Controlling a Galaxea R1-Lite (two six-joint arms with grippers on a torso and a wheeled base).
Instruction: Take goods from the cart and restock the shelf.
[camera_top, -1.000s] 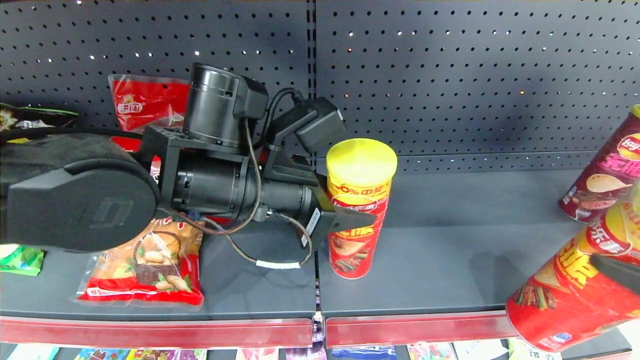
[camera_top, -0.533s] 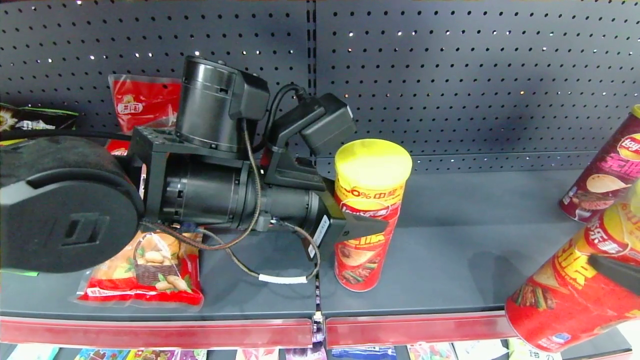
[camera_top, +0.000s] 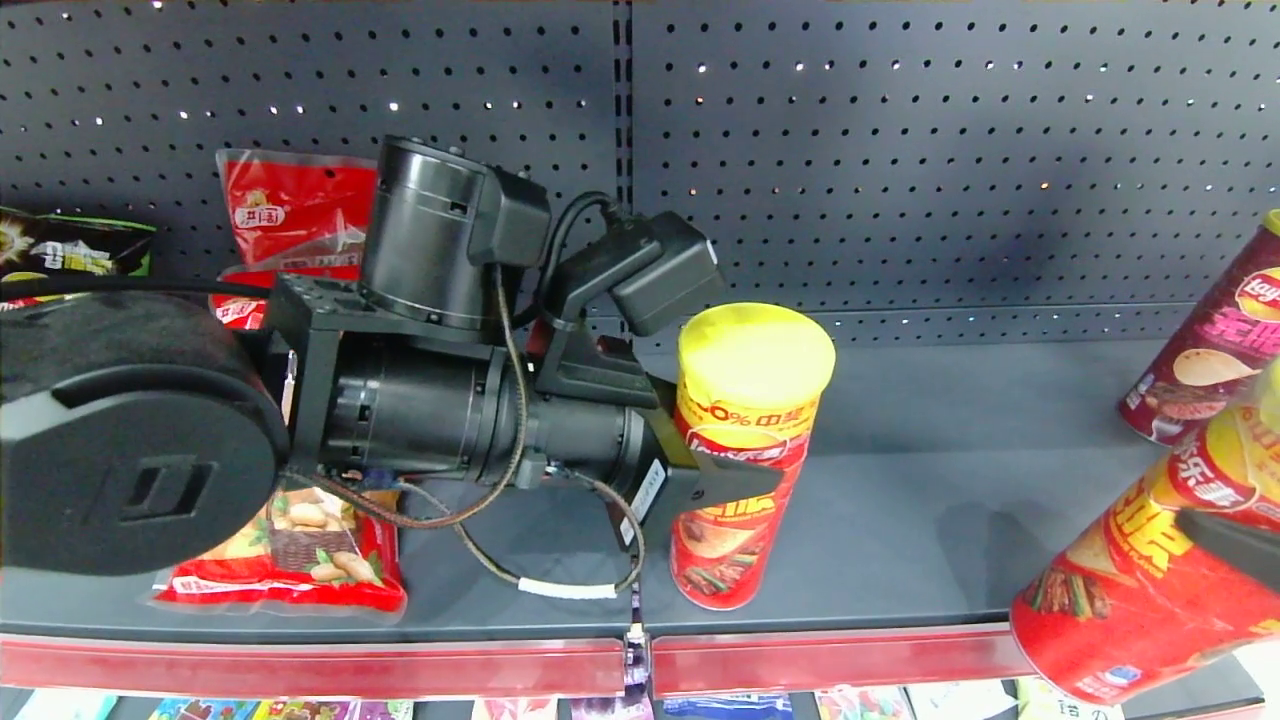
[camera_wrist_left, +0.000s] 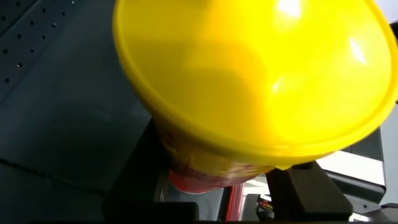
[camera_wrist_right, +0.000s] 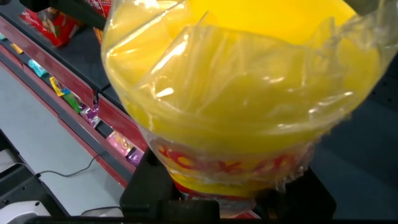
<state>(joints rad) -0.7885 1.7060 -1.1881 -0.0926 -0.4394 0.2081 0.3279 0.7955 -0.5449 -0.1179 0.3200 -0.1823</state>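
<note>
Between the left fingers (camera_top: 725, 480), upright red can (camera_top: 735, 550), yellow lid (camera_top: 756, 352)

Even, fairly bright light from above falls on the dark grey metal shelf deck (camera_top: 900, 520), leaving soft, faint shadows there and on the perforated grey back panel (camera_top: 900, 150), whose holes glint as pinpoints. The red cardboard crisp tube (camera_top: 745, 470) looks sharp in the head view; at the left wrist its yellow plastic lid (camera_wrist_left: 261, 74) is blurred, with white glare patches. The film-wrapped yellow-lidded tube (camera_wrist_right: 242, 93) shows bright streaks along creases.
</note>
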